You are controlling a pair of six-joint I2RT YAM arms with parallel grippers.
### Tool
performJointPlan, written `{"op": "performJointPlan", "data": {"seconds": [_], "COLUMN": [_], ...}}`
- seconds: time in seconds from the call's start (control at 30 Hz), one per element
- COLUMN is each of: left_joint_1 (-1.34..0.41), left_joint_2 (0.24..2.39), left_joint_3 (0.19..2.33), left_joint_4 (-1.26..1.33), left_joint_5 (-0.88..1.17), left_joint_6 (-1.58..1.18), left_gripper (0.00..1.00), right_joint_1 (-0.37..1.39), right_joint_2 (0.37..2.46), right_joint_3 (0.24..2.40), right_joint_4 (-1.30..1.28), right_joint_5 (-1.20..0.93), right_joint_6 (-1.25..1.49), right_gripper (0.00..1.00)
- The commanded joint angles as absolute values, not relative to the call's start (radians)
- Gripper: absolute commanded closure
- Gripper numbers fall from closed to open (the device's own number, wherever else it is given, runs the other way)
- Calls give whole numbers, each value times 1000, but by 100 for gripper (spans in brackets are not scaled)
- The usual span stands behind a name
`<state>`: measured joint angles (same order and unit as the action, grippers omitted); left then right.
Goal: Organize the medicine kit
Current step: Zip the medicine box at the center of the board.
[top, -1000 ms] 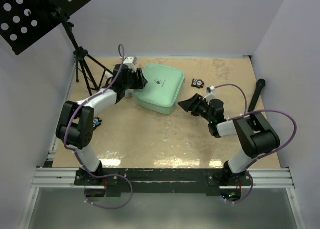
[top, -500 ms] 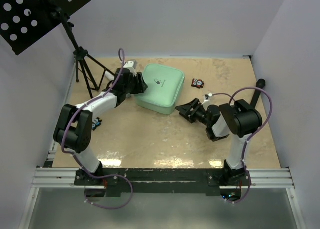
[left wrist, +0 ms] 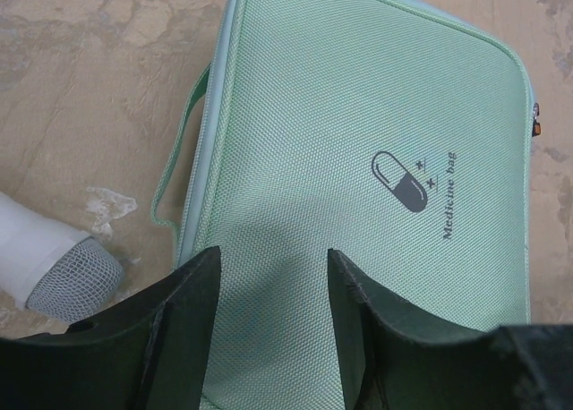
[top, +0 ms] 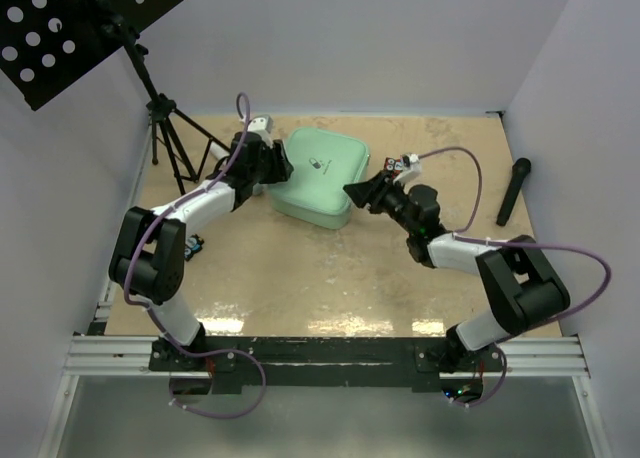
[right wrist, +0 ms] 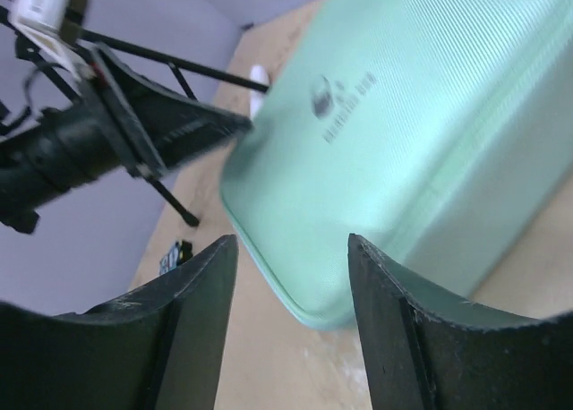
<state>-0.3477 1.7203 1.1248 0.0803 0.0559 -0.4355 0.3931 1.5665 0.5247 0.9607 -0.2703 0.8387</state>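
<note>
Flanking medicine kit mid-frame, left claw and right claw both gape; I risk shoving it across table, not opening it.

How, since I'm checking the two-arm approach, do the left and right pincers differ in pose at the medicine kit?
The left pincer hangs over the lid of the medicine kit, near its left edge; the right pincer sits beside the opposite side, off the lid. The left pincer looks down on the lid; the right pincer is held high, aiming nearly level across the top. Both are open and hold nothing.
</note>
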Motion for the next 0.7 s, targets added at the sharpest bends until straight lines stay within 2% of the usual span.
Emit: {"op": "performJointPlan", "data": {"seconds": [0.0,0.1,0.2,0.3,0.37,0.5,0.67], "left_joint_1": [-347,-347,-345,-344,-341,-339,-334], "left_joint_2": [1715,1709,1707,1712,1723,1736,1723], "left_joint_3": [1161,1157,1158,1170,1184,1206,1203], "left_joint_4": [103,109,107,92,72,35,2], "left_joint_5": [18,11,-29,-84,-100,-110,-143], "left_joint_6": [-465,-483,-494,-514,-532,-561,-600], "left_gripper": [45,45,44,44,44,45,44], "right_joint_1": [480,538,600,658,672,702,744], "right_joint_2": [1486,1451,1410,1367,1358,1406,1462], "right_joint_3": [679,713,724,710,706,753,761], "right_joint_4": [528,415,336,310,290,220,170], "right_joint_5": [20,194,415,613,653,606,612], "right_joint_6": [523,468,456,450,448,472,518], "right_gripper": [44,46,38,17,1,5,22]}}
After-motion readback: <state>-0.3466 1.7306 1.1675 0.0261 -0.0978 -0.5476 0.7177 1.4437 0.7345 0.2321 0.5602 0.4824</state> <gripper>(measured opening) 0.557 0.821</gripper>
